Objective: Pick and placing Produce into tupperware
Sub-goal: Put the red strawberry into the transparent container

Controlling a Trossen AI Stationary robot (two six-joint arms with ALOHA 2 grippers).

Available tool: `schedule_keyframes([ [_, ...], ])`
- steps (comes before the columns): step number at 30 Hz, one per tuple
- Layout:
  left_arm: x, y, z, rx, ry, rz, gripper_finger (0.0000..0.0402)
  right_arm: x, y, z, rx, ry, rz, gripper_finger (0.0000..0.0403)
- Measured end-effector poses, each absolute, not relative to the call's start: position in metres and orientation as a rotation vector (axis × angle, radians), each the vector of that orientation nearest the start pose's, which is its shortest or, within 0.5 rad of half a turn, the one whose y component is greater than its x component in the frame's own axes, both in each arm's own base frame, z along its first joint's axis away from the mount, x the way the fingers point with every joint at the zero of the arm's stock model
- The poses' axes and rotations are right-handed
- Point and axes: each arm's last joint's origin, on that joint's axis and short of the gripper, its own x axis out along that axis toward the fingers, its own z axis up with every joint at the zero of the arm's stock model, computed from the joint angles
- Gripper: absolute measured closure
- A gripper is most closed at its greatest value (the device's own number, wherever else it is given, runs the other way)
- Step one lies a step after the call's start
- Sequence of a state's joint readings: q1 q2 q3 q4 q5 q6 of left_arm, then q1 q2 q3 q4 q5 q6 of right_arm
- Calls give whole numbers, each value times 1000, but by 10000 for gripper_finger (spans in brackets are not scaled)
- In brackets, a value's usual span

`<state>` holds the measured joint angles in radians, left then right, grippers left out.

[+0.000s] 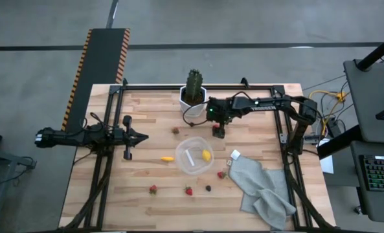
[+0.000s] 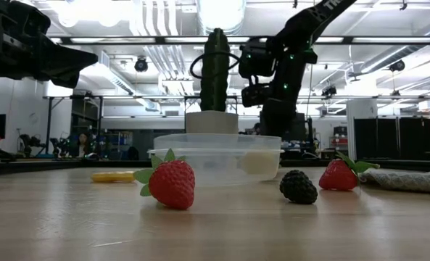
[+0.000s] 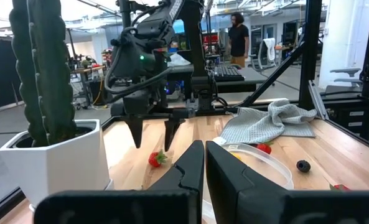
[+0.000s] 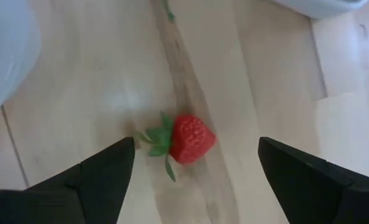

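My right gripper [image 4: 196, 149] is open and points down at a red strawberry [image 4: 190, 138] lying on the table between the white pot and the tupperware. Its fingers [image 3: 136, 127] stand on either side of the strawberry [image 3: 156, 158], just above it and apart from it. The round clear tupperware [image 1: 193, 155] sits mid-table with a yellow lemon [image 1: 206, 155] inside. A small yellow-orange piece [image 1: 168, 158] lies to its left. More strawberries [image 1: 153, 189] and a dark berry [image 1: 208, 188] lie nearer the near edge. My left gripper [image 1: 144, 136] is shut and waits above the table's left side.
A tall green cactus in a white hexagonal pot [image 1: 193, 97] stands at the far edge, close behind the right gripper. A grey cloth [image 1: 263, 191] lies at the near right. Another strawberry [image 1: 175, 130] lies left of the right gripper. A person [image 3: 239, 37] stands beyond the table.
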<state>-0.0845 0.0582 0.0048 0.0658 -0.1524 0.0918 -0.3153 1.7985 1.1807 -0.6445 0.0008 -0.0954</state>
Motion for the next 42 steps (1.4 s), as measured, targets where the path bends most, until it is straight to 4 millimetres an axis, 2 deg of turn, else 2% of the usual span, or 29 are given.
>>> schedule_keyframes([
  [13,101,-4,167,91,-10,71,402,319,-106,152,97,1216,-208,72],
  [29,101,-4,167,92,-11,71,402,320,-107,151,98,1192,-210,74],
  [42,101,-4,167,92,-10,71,402,316,-107,143,102,1180,-214,75],
])
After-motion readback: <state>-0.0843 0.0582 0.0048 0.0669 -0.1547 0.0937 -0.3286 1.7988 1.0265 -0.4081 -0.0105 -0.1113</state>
